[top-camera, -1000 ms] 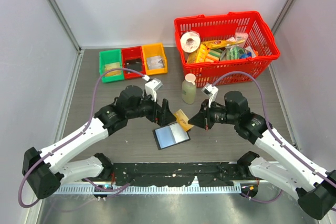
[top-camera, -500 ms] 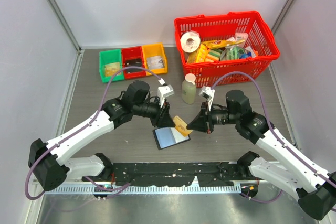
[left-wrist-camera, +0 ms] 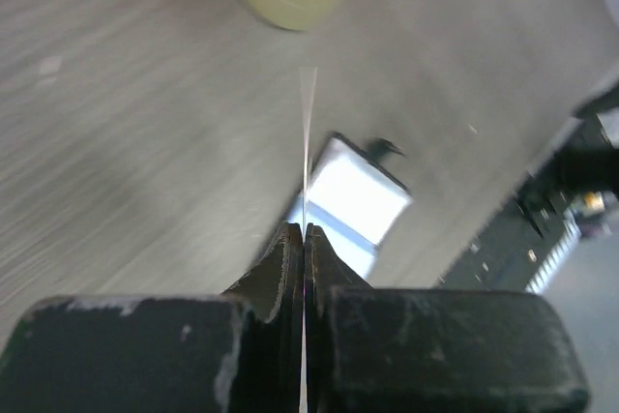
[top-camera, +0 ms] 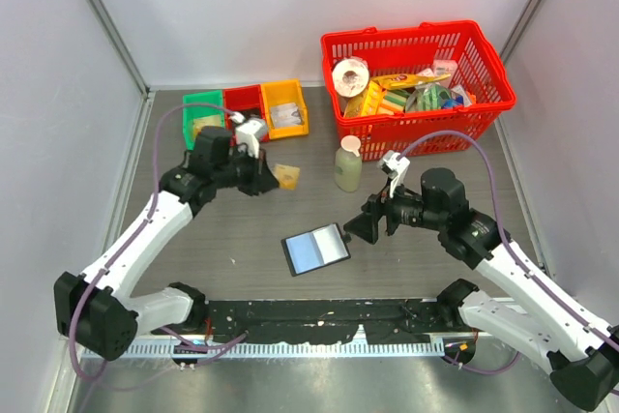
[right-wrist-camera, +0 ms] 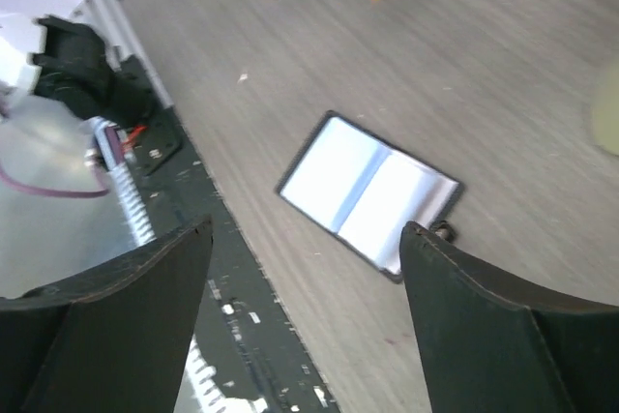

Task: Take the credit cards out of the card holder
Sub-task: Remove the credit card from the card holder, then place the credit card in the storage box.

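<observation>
The card holder (top-camera: pixel 315 250) lies open on the table, its pale blue-grey inner faces up; it also shows in the left wrist view (left-wrist-camera: pixel 348 202) and the right wrist view (right-wrist-camera: pixel 368 191). One yellow-orange credit card (top-camera: pixel 286 176) is held in the air by my left gripper (top-camera: pixel 271 180), well up and left of the holder. In the left wrist view the card (left-wrist-camera: pixel 307 132) shows edge-on as a thin line between the shut fingers. My right gripper (top-camera: pixel 370 226) hovers open just right of the holder, with nothing between its fingers (right-wrist-camera: pixel 164 287).
A pale green bottle (top-camera: pixel 348 163) stands behind the holder. The red basket (top-camera: pixel 484 103) of groceries sits at the back right. Green (top-camera: pixel 201 119), red (top-camera: pixel 244 113) and orange (top-camera: pixel 285 106) trays line the back left. A black rail (top-camera: pixel 319 314) runs along the near edge.
The left gripper shut on the card that the right gripper was holding, then carried it up and left. The right gripper opened and let go of it.
</observation>
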`<action>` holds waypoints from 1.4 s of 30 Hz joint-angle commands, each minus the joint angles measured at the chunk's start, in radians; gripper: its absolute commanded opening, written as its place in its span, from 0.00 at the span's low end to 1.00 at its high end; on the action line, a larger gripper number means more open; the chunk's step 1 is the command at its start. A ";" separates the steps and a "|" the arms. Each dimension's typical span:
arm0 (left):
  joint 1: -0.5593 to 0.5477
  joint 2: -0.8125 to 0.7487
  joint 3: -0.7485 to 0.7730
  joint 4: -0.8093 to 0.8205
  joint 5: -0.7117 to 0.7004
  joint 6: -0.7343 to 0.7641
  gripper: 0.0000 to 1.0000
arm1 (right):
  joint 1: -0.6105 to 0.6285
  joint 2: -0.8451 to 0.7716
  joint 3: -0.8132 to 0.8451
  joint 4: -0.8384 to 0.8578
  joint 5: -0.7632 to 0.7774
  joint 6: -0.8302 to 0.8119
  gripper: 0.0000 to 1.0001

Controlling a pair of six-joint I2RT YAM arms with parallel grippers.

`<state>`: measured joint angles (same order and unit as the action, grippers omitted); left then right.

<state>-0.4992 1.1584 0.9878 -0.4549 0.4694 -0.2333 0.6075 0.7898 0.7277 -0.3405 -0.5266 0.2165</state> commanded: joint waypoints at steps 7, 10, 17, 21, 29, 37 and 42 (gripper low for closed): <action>0.457 0.239 0.283 -0.117 -0.262 -0.057 0.00 | 0.005 -0.086 0.003 -0.029 0.454 0.000 0.89; 0.568 0.400 0.405 -0.120 -0.299 -0.093 0.01 | 0.005 -0.119 -0.022 -0.020 0.575 0.007 0.89; 0.616 0.743 0.719 -0.166 -0.357 -0.084 0.01 | 0.005 -0.165 -0.028 -0.032 0.619 0.015 0.89; 0.620 0.912 0.918 -0.240 -0.335 -0.101 0.03 | 0.005 -0.181 -0.036 -0.034 0.616 0.020 0.89; 0.620 1.113 1.143 -0.344 -0.219 -0.141 0.13 | 0.006 -0.169 -0.034 -0.031 0.626 0.011 0.88; 0.637 1.103 1.160 -0.419 -0.247 -0.130 0.49 | 0.005 -0.176 -0.021 -0.054 0.626 0.011 0.89; 0.637 0.951 1.091 -0.452 -0.354 -0.121 0.73 | 0.005 -0.198 0.021 -0.127 0.691 0.012 0.89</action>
<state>0.1295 2.2864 2.1017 -0.8570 0.1913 -0.3599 0.6090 0.6182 0.6876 -0.4244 0.0959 0.2241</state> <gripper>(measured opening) 0.658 0.887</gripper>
